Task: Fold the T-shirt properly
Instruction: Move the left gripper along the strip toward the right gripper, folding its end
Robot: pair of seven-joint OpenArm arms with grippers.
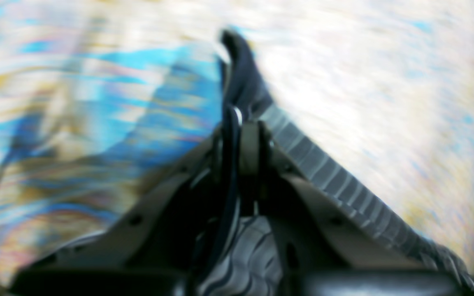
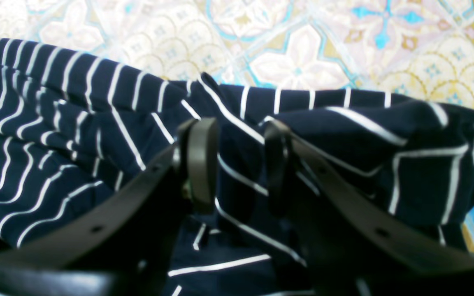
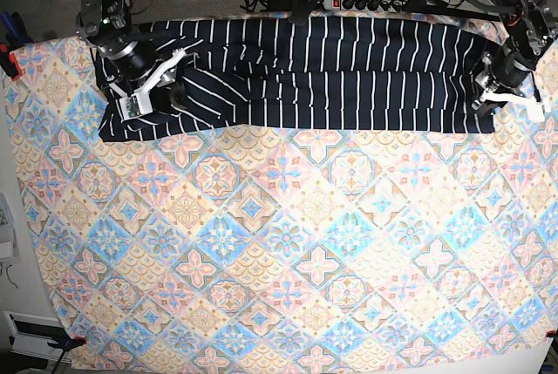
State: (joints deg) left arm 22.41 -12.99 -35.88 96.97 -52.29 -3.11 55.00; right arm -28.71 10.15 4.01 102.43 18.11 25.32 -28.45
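Note:
The T-shirt (image 3: 349, 78), dark navy with thin white stripes, lies stretched sideways along the far edge of the table. Its left end is bunched and folded over. My right gripper (image 3: 170, 88) is at that left end. In the right wrist view its fingers (image 2: 198, 164) stand a little apart, open over the bunched shirt (image 2: 76, 135). My left gripper (image 3: 486, 102) is at the shirt's right end. In the blurred left wrist view it (image 1: 245, 123) is shut on the shirt's striped edge (image 1: 327, 172).
The orange-and-blue diamond-patterned tablecloth (image 3: 288, 243) covers the whole table. A power strip (image 3: 366, 1) and cables lie beyond the far edge. A red clamp (image 3: 9, 62) sits at the left edge.

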